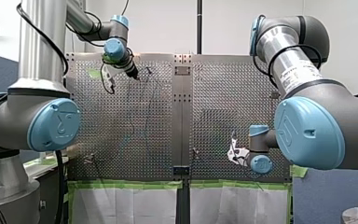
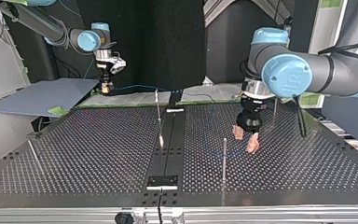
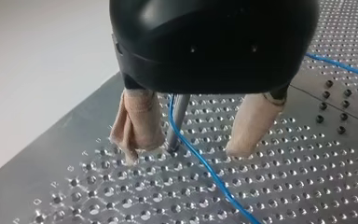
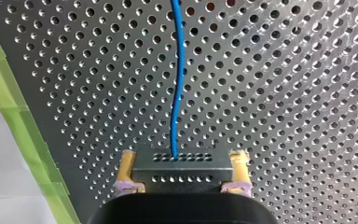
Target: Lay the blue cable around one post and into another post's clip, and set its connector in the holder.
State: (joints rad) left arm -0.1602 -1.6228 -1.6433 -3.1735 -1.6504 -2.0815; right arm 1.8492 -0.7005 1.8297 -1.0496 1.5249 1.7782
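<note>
**A:** Where is the thin blue cable (image 3: 205,170) right now?

**B:** It lies on the perforated metal surface (image 3: 307,186). In the left wrist view it passes just beside the base of a slim upright metal post (image 3: 177,121), then trails away across the holes. Whether it touches the post I cannot tell.

**A:** And my left end effector (image 3: 182,154)?

**B:** It is spread open with nothing in its grip. Its black body hangs over that post, and its two beige pads (image 3: 137,123) hang above the surface, one on each side of the post. The cable runs through the gap between them. In the front view it (image 1: 134,74) works near the surface's far edge, in the left half.

**A:** What about the other end?

**B:** My right end effector (image 4: 182,161) is clamped on the black rectangular connector (image 4: 182,170), a block with rows of small holes. A yellow pad (image 4: 127,163) presses each side of the block. The cable (image 4: 176,107) leaves the block's front face and runs straight ahead over the surface (image 4: 284,93).

**A:** Where on the surface is that?

**B:** Close to the edge lined with green tape (image 4: 23,135). In the front view this end effector (image 1: 235,156) sits near the edge closest to the arms, in the right half, well apart from the left one. Across the surface, the top view shows it (image 2: 105,88) at the far edge and the left one (image 2: 246,141) nearer the middle.
</note>
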